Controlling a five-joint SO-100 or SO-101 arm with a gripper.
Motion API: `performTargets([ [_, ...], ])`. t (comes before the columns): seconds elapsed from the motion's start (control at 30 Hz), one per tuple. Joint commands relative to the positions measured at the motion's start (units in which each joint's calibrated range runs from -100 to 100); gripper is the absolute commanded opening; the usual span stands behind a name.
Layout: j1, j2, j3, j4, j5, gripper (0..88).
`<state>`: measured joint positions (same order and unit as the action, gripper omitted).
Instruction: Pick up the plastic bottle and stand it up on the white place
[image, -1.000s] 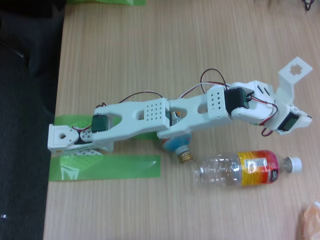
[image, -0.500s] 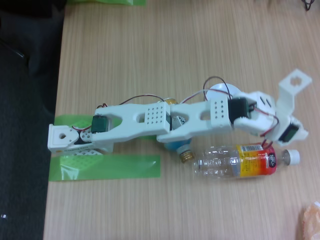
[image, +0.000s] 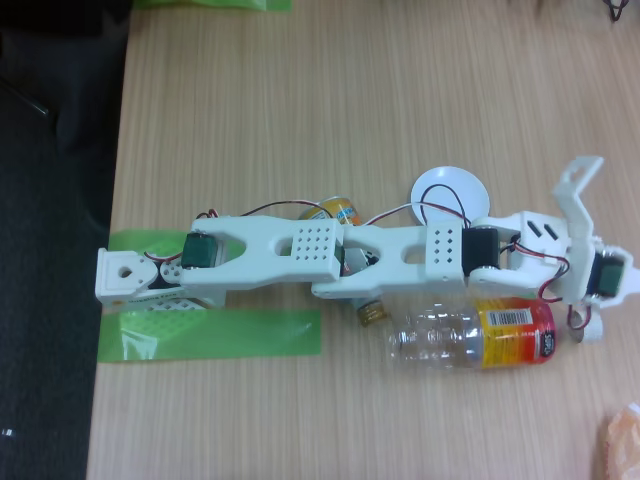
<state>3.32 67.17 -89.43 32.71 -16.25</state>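
Lying on its side at lower right of the fixed view, the plastic bottle (image: 470, 338) rests on the wooden surface (image: 330, 110), cap toward the right edge. The tool (image: 583, 322) sits over the bottle's neck and cap; whether it is released or clenched cannot be told, the fingers being hidden under the wrist. The white dish (image: 450, 192) lies just above the arm, near the bottle. Judgement: the grip should close around the neck or label band, squarely across the body, so the light, slippery bottle does not roll. A second bottle (image: 340, 212) lies partly under the arm.
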Motion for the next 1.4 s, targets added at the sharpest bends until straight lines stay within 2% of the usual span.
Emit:
performTargets([
  [0.0,-0.07,-1.19,-0.89,-2.50,4.52,1.7],
  [0.3,0.75,-0.86,-0.43,-2.32,14.28,1.7],
  [0.6,5.12,-0.86,-0.16,-2.41,31.18,1.7],
  [0.93,6.01,-1.53,-0.34,-2.32,40.05,2.0],
  [1.03,4.60,-1.53,-0.61,-2.32,43.14,9.9],
  [1.2,2.68,-1.61,0.02,-1.64,46.76,31.6],
  [1.37,0.68,-0.86,0.74,-1.47,50.65,36.9],
])
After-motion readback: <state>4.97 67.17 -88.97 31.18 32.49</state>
